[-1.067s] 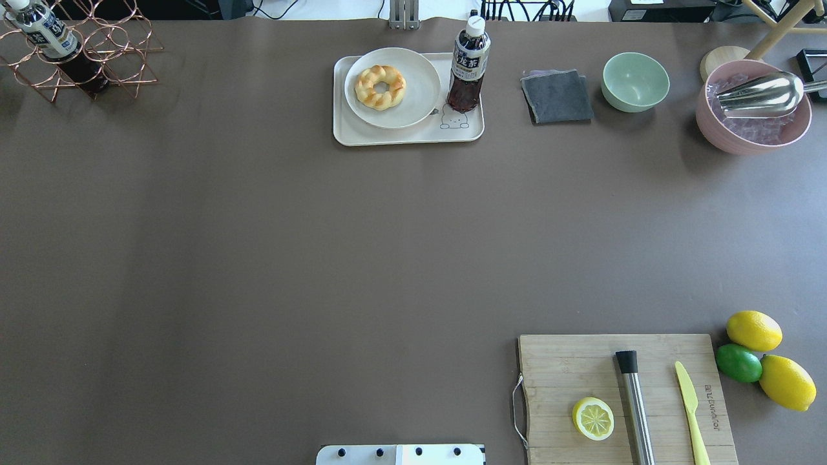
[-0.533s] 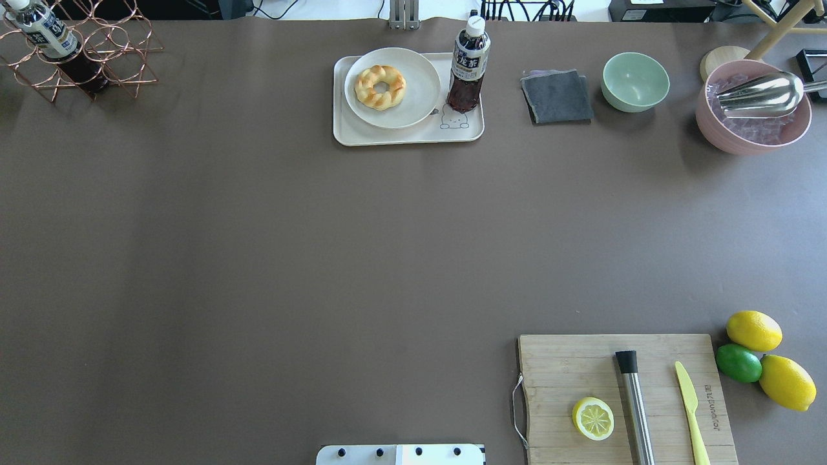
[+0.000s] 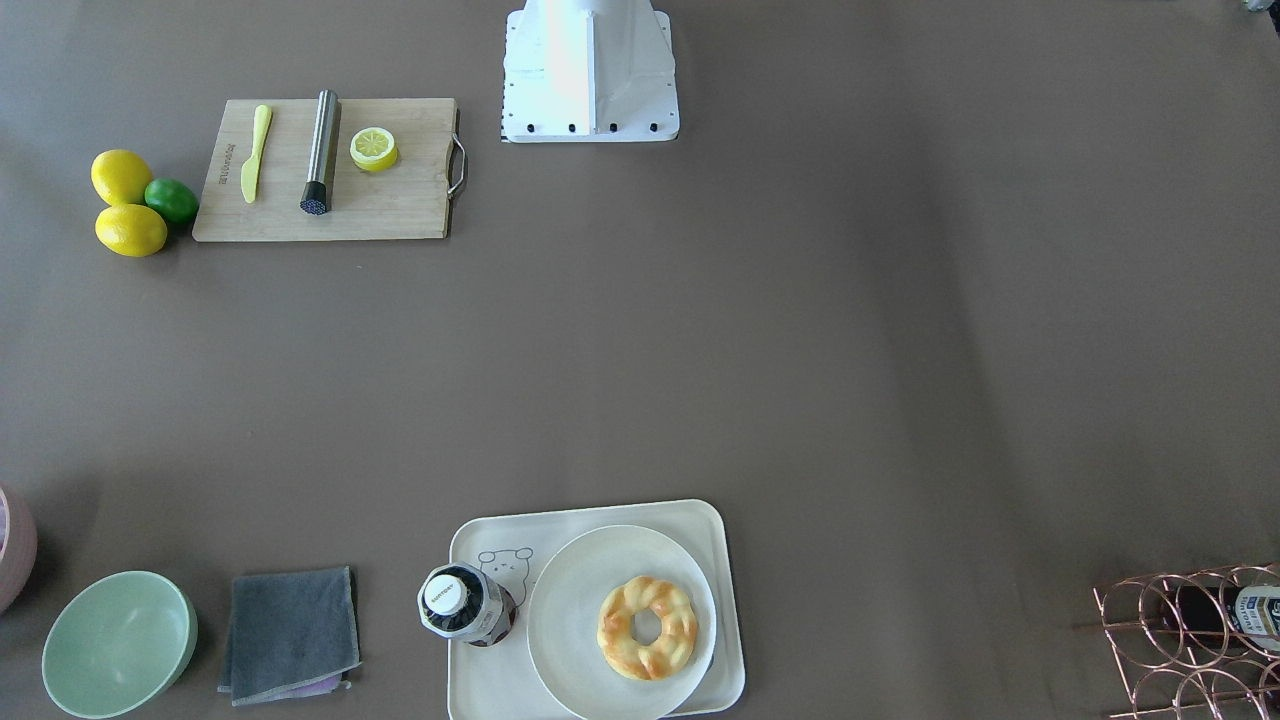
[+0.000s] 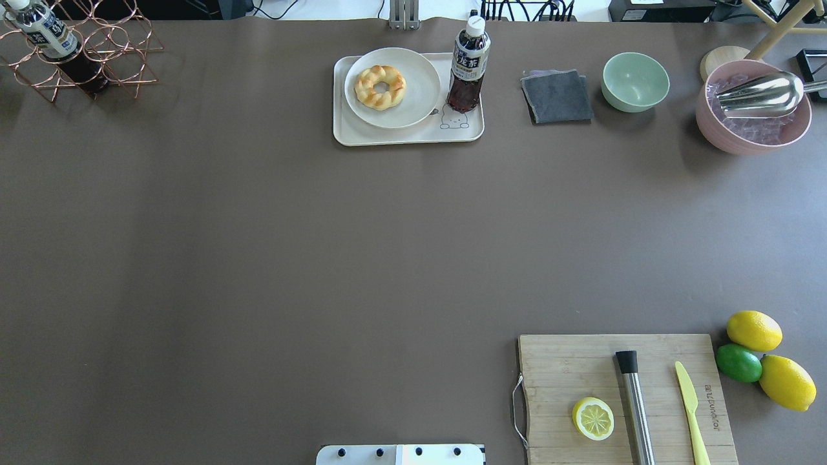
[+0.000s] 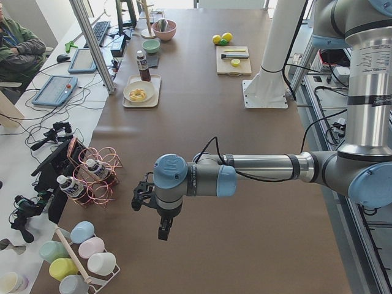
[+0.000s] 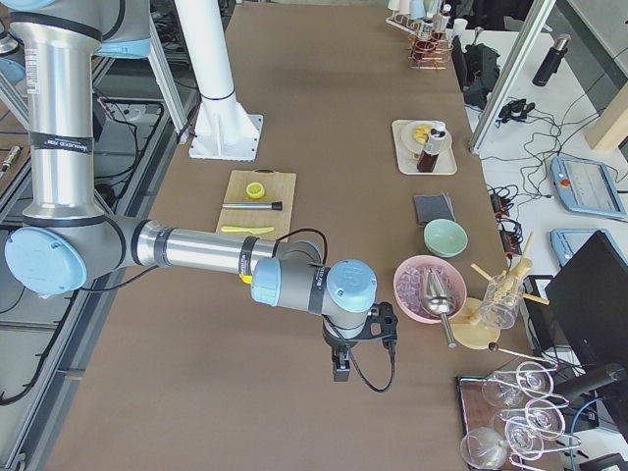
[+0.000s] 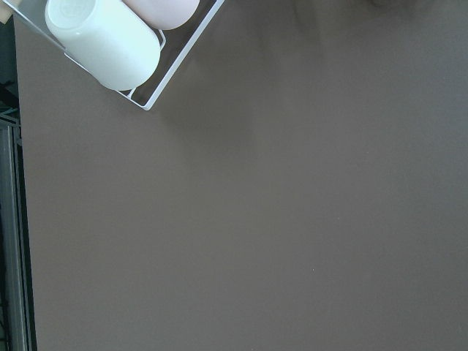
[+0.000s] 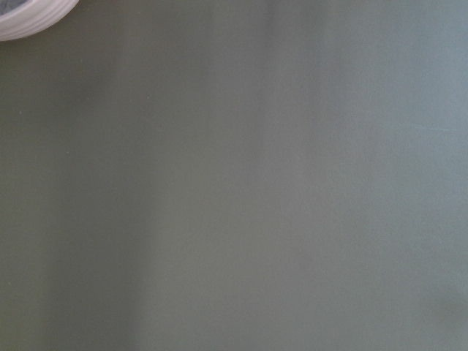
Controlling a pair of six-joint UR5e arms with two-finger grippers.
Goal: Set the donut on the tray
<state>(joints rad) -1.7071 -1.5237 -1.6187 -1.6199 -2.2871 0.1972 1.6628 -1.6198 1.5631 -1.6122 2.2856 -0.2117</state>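
The donut (image 4: 380, 86) is a braided golden ring lying on a round white plate (image 4: 417, 97), which rests on the cream tray (image 4: 387, 137) at the table's far middle. The front-facing view shows the donut (image 3: 647, 627), plate (image 3: 585, 575) and tray (image 3: 478, 690) too. A dark tea bottle (image 4: 468, 64) stands upright on the tray by the bear drawing. My left gripper (image 5: 164, 229) shows only in the exterior left view, far from the tray near the table's end. My right gripper (image 6: 340, 371) shows only in the exterior right view, at the opposite end. I cannot tell whether either is open or shut.
A grey cloth (image 4: 557, 97), a green bowl (image 4: 635, 81) and a pink bowl with a metal scoop (image 4: 753, 106) stand right of the tray. A cutting board (image 4: 568, 361) holds a lemon half, muddler and knife. A copper bottle rack (image 4: 84, 51) is at far left.
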